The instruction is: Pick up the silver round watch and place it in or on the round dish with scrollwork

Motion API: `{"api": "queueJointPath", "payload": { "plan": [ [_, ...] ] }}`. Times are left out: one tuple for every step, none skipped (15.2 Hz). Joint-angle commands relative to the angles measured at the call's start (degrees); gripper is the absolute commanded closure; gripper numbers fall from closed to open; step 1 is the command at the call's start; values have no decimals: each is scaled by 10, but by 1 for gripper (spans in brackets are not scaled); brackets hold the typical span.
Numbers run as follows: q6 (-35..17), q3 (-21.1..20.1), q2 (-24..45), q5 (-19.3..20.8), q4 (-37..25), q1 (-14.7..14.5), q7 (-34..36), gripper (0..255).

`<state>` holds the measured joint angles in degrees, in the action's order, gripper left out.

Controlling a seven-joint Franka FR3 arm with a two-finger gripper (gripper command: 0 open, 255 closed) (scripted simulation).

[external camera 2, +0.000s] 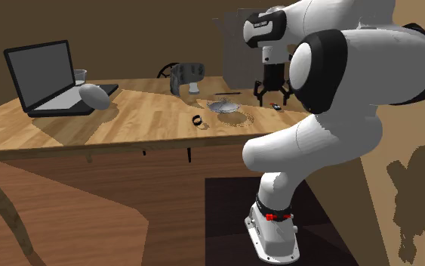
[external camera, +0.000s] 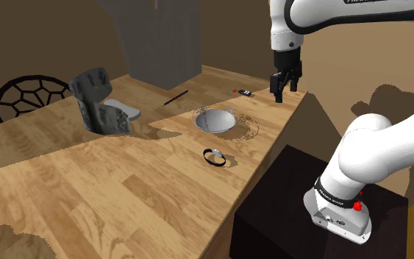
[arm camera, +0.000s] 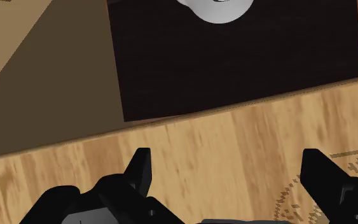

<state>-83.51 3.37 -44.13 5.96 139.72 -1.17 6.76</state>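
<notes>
The tool (external camera: 285, 91) hangs over the desk (external camera: 87, 184) edge, fingers apart, holding nothing. The watch (external camera: 215, 156) lies on the desk near the dish (external camera: 207, 118). Picking up has not begun. Next the tool must go over the watch and down.

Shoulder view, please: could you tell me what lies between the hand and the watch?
The round dish with its scrollwork rim sits between the hand and the watch; the second exterior view agrees.
</notes>
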Motion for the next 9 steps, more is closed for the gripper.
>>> {"api": "queueJointPath", "payload": {
  "plan": [
    [0,0,0,0,0,0,0,0],
    [-5,-13,6,-9,-2,-7,11,0],
    [-9,-25,14,-18,-5,-14,21,0],
    [-14,-38,21,-26,-9,-21,32,0],
    [-19,-50,30,-34,-13,-27,42,0],
    [-24,-62,39,-41,-17,-34,53,0],
    [-28,-75,48,-48,-23,-40,63,0],
    [-33,-87,58,-55,-28,-46,73,0],
    [-38,-99,69,-61,-35,-52,84,0]
  ]
}}
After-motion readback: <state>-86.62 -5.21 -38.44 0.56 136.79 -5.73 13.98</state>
